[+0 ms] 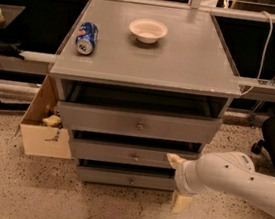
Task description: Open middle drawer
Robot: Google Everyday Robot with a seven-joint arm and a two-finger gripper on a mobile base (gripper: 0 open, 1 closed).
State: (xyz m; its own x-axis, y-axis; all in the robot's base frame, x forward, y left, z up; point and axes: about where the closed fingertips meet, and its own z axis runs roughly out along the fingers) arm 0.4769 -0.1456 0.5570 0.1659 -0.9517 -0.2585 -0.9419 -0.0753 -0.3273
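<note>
The grey cabinet [148,67] has three drawers. The middle drawer [106,152] is the second one, with a flat grey front and a small round knob [134,157]. It stands slightly out beneath the top drawer [101,119]. My gripper [177,181] is on a white arm [239,183] coming from the right, in front of the right ends of the middle and bottom drawers. Its two cream fingers are apart and hold nothing: the upper fingertip [173,160] is at the middle drawer's front, right of the knob, and the lower fingertip [181,203] is near the floor.
A blue soda can [86,38] lies on its side and a white bowl [148,30] stands on the cabinet top. A cardboard box [41,129] sits on the floor at the cabinet's left. A black chair base [274,139] is at the right. The bottom drawer [118,178] is below.
</note>
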